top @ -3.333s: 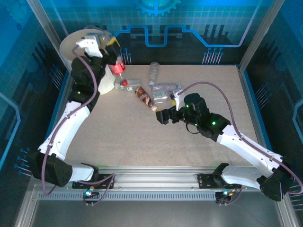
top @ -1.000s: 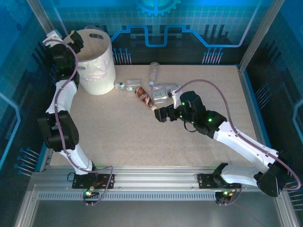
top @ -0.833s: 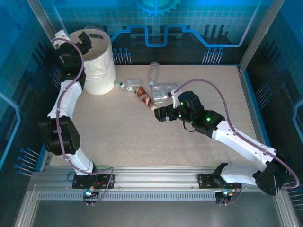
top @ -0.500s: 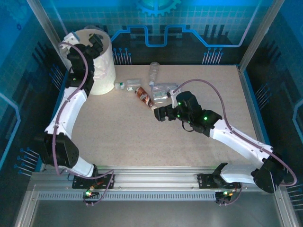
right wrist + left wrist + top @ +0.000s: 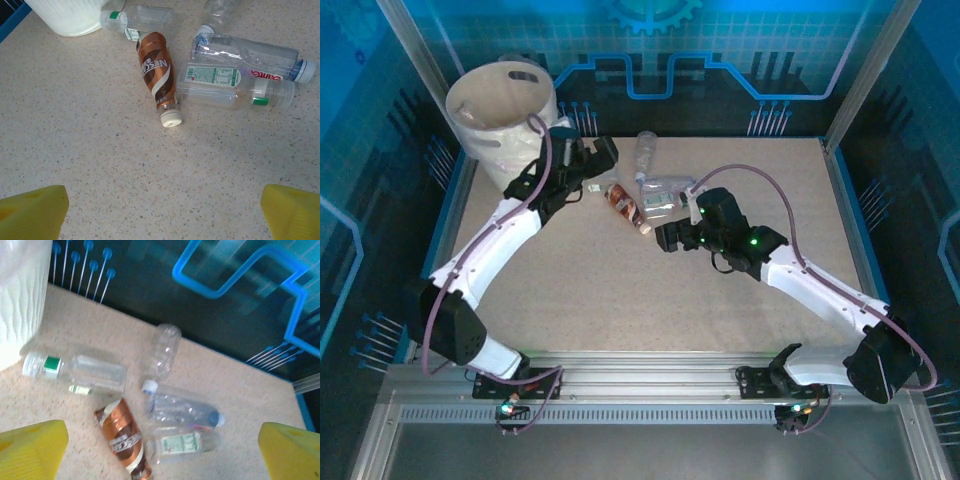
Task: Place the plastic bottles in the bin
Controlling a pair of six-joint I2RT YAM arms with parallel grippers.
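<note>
Plastic bottles (image 5: 642,190), five of them, lie in a loose cluster on the bench (image 5: 620,300) toward its far edge. They are right of the bin (image 5: 480,95), which stands at the far left corner. A green-labelled bottle (image 5: 142,20) has its cap just beside the bin's wall. A brown bottle (image 5: 156,70) points its white cap toward the near side (open bench surface spreads beyond that cap). A crushed bottle (image 5: 250,52) and a label-up bottle (image 5: 225,85) lie side by side, touching. The left pincer (image 5: 603,153) hangs over the cluster's left end, near the bin. The right pincer (image 5: 665,238) sits just right of the brown bottle's cap. Both gape wide, holding nothing. Open surface runs along the bench's near and right edges.
</note>
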